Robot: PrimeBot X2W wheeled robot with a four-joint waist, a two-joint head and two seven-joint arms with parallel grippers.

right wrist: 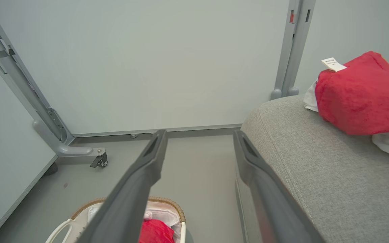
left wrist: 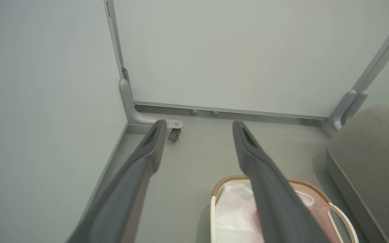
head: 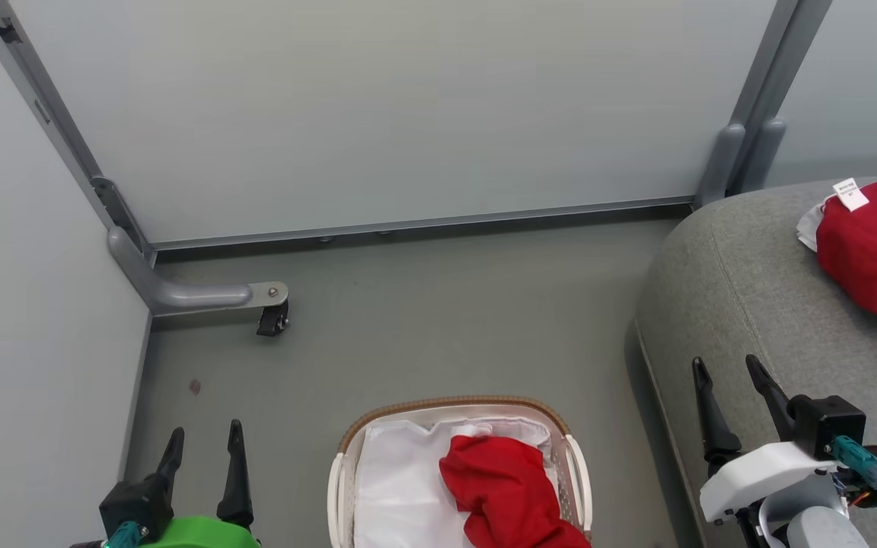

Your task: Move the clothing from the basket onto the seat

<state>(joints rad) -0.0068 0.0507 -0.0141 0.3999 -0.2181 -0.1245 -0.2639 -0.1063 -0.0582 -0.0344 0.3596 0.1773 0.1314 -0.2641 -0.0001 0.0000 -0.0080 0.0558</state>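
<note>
A grey floor is running out to pale panels on grey frames, with a caster showing at far left. The basket is sitting on the floor at near centre, holding a white liner and a crumpled red garment on its right side. The seat is standing to the right, and a second garment, its white label showing, is lying on it. The left gripper is hovering left of the basket and the right gripper by the seat's near edge. Both are showing fingers spread wide, gripping nothing.
</note>
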